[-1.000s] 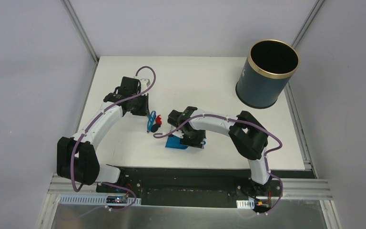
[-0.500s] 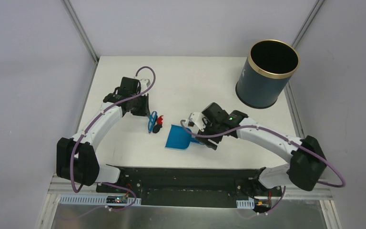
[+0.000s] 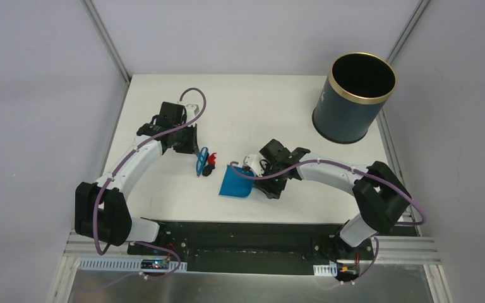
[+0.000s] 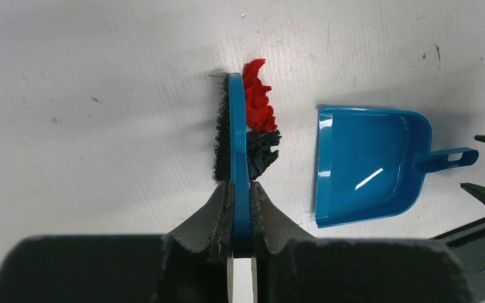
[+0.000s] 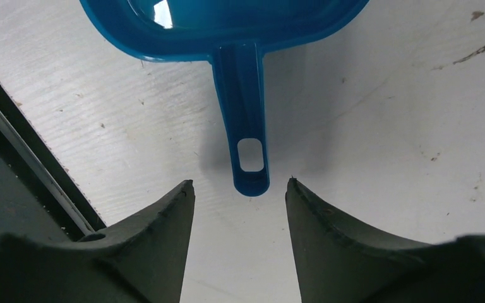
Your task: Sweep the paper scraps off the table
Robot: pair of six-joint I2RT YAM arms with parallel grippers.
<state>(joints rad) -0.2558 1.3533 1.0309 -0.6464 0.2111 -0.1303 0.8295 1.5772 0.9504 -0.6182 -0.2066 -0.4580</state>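
Note:
My left gripper (image 4: 240,186) is shut on the small blue hand brush (image 4: 237,145), which stands on the white table (image 3: 265,113). A red paper scrap (image 4: 257,101) and a dark blue one (image 4: 262,154) lie against the brush's right side. In the top view the red scrap (image 3: 211,159) sits between the brush (image 3: 201,161) and the blue dustpan (image 3: 235,182). The dustpan (image 4: 369,167) lies flat, mouth toward the scraps, apart from them. My right gripper (image 5: 240,184) is open, and the tip of the dustpan handle (image 5: 246,126) lies just between its fingertips, untouched.
A dark round bin with a gold rim (image 3: 353,98) stands at the table's back right corner. The black strip of the front edge (image 5: 12,158) runs close to the left of my right gripper. Grey walls surround the table.
My right arm swung away from over the dustpan to its right, then came back in toward the handle. The dustpan now shows fully. The left arm, brush and scraps have barely moved.

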